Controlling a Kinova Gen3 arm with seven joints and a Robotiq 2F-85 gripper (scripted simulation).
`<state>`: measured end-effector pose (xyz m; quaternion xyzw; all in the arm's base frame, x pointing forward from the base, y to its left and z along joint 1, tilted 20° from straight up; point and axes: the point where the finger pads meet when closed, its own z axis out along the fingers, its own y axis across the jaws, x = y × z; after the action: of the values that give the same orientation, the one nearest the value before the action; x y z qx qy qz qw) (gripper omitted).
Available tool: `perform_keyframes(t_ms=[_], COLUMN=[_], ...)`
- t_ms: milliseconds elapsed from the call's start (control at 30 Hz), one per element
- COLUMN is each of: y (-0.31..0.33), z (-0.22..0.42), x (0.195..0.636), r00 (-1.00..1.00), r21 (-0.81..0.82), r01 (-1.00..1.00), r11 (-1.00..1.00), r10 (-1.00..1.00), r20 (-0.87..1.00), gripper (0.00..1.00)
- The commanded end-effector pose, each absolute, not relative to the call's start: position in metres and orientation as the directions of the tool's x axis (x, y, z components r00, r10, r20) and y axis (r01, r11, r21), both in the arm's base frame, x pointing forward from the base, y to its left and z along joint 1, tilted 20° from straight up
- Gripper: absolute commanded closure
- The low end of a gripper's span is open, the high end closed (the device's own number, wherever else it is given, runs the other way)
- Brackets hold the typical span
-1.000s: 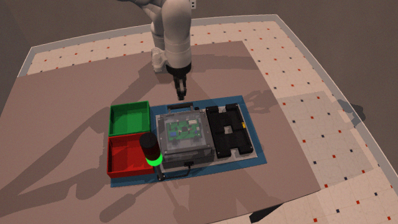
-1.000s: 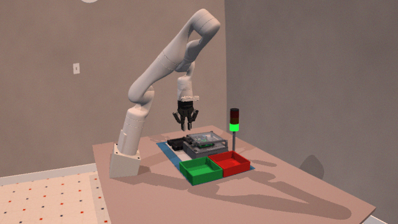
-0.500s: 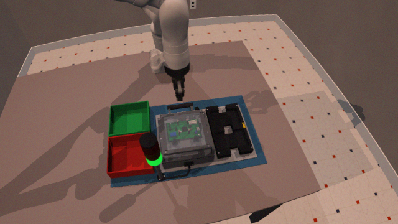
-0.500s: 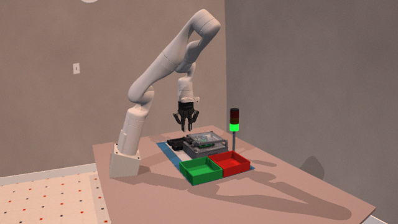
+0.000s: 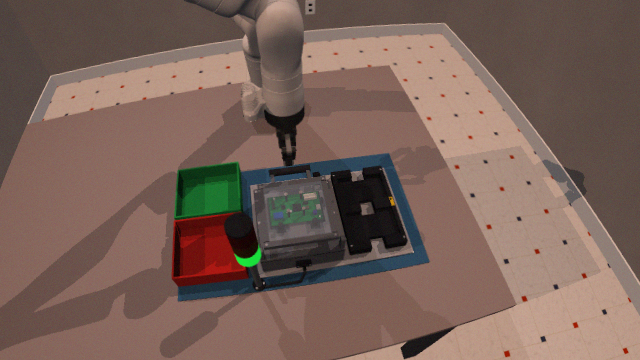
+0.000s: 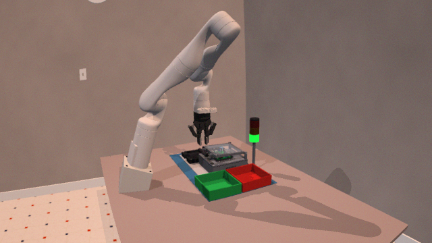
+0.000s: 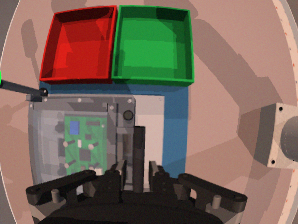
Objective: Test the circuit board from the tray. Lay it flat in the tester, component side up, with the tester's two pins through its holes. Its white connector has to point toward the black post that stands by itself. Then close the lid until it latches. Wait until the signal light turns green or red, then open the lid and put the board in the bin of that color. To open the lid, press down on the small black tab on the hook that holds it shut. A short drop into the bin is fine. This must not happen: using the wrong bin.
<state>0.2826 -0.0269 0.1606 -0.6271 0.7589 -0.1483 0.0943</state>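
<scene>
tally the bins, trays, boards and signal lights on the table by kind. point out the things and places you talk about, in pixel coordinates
bins: 2, green (image 5: 209, 193) (image 6: 217, 189) (image 7: 152, 45) and red (image 5: 210, 250) (image 6: 250, 179) (image 7: 79, 45)
trays: 1, black (image 5: 372, 190) (image 6: 191, 156)
boards: 1, under the clear lid (image 5: 296, 208) (image 7: 85, 142)
signal lights: 1, lit green (image 5: 248, 256) (image 6: 254, 138)
total: 5

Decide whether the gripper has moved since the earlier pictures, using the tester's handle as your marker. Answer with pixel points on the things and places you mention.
Yes; the gripper (image 5: 288, 163) (image 6: 202, 144) (image 7: 137, 168) has moved closer to the black handle (image 5: 290, 170) (image 7: 139, 150).
</scene>
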Motion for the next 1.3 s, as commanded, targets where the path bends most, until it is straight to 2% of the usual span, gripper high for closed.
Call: perform_keyframes(t_ms=[0, 1267], y=[-0.0252, -0.026], z=[0.1585, 0.1514], x=[0.283, 0.2855], r00=[-0.188, -0.188], r21=[-0.342, -0.342], r01=[-0.925, -0.925], r11=[0.162, 0.162], r10=[-0.981, -0.981], r20=[0.045, 0.045], gripper=[0.74, 0.74])
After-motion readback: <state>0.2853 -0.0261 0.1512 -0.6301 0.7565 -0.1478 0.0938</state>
